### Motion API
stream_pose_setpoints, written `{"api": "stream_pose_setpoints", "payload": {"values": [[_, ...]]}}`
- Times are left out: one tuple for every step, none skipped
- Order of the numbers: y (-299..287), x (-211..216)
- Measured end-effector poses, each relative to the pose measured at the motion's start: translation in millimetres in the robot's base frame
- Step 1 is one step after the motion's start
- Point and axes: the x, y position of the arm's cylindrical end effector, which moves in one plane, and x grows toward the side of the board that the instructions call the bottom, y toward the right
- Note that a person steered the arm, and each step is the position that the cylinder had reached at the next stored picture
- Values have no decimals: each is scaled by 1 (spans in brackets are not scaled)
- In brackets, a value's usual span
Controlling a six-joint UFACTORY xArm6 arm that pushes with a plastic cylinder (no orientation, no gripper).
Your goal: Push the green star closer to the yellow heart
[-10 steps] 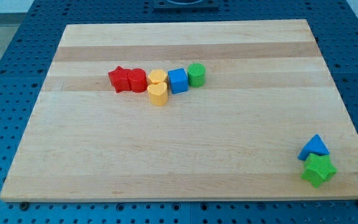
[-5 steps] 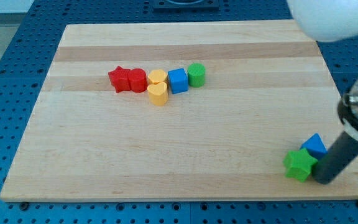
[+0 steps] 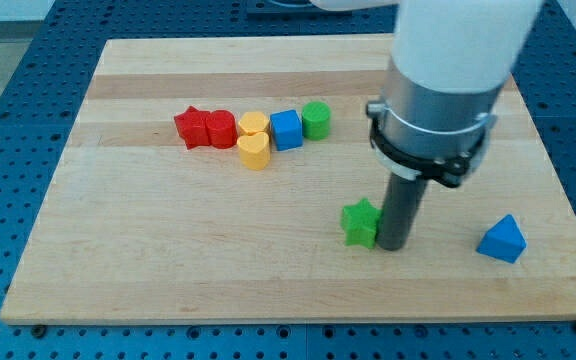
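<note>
Touching the green star's point(image 3: 361, 222) right side, my tip point(image 3: 392, 244).

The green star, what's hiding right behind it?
My tip stands just behind the green star, on the view's right, touching or nearly touching it. The rod covers a strip of the board there; nothing else shows behind it.
</note>
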Motion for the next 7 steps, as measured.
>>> {"api": "stream_pose_setpoints", "payload": {"values": [[-20,-21],[-41,-42],[-61,-58],[-75,-64],[-40,-30],[-37,-14],[-71,-17]]}}
